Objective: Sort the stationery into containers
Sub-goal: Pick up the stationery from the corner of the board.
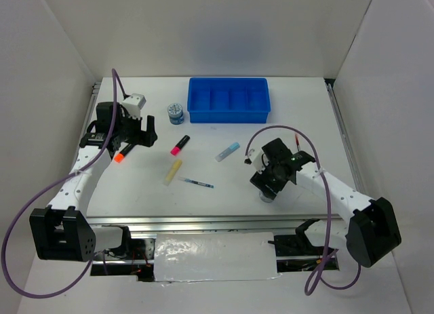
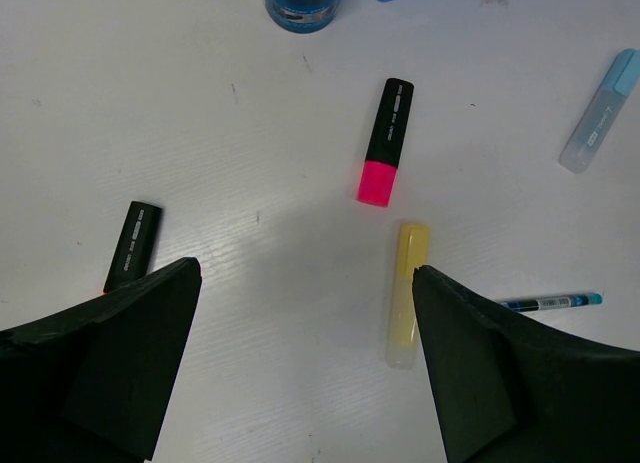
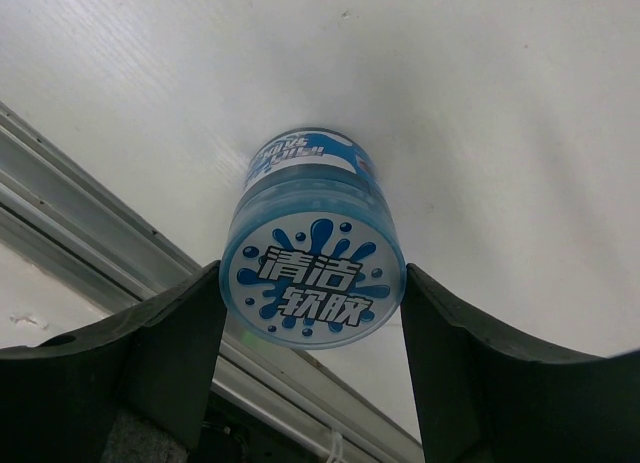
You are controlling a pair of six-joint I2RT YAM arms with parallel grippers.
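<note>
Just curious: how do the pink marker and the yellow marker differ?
The pink marker has a black barrel with a pink end; the yellow marker is pale yellow all over. The pink marker lies nearer the blue tray than the yellow marker. Both lie flat.

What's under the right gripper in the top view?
A round blue-and-white roll on the table, right gripper closed against both its sides. From above the gripper covers nearly all of it.

tray (image 1: 229, 116): on table (image 1: 135, 185), at its 12 o'clock edge
roll (image 1: 175, 113): just beside tray, 9 o'clock
pen (image 1: 196, 183): 6 o'clock of roll
second roll (image 3: 313, 283): 3 o'clock of pen
</note>
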